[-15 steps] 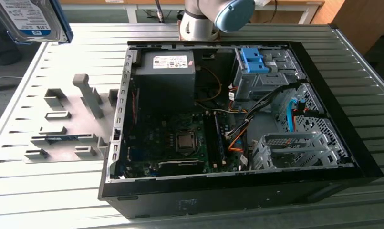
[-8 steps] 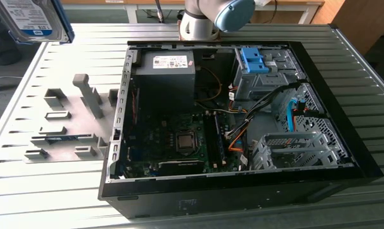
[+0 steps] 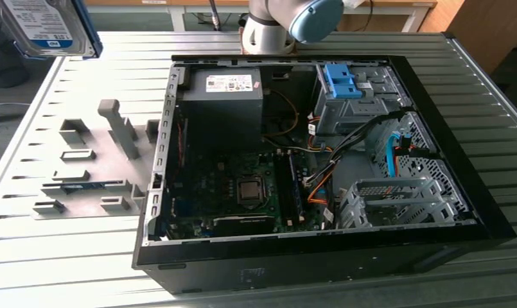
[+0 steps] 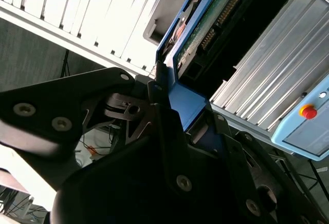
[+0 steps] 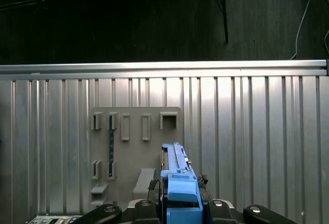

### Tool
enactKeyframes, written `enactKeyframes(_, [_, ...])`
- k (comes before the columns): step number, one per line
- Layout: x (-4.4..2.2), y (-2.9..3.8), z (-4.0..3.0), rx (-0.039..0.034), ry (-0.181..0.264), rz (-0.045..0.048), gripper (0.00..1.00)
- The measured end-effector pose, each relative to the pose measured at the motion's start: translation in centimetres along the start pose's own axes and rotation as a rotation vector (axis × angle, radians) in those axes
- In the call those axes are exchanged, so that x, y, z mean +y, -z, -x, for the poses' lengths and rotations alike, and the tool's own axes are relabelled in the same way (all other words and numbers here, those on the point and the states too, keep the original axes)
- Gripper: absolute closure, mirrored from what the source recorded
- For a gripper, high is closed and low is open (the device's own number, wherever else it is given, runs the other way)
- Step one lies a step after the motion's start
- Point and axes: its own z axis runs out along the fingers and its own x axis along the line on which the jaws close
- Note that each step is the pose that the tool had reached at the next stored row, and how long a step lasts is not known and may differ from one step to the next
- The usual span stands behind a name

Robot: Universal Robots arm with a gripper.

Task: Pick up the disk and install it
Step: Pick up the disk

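Disk is up in the air at the upper corner on the exterior view's left, above the ribbed metal desk and well apart from the open computer case. In both wrist views the fingers are closed on the blue frame at one end of the disk, one finger on each side, and the rest of it sticks out beyond them. A gray holder plate lies on the desk beside the case
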Motion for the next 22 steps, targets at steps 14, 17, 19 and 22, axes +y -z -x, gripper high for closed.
enactKeyframes(14, [-0.52,0.0,0.02,0.0,0.0,-0.0001,0.64])
enactKeyframes(17, [-0.62,0.0,0.02,0.0,0.0,-0.0001,0.64])
enactKeyframes(19, [-0.7,0.0,0.02,0.0,0.0,-0.0001,0.64])
enactKeyframes(22, [-0.79,0.0,0.03,-0.0001,0.0,-0.0001,0.64])
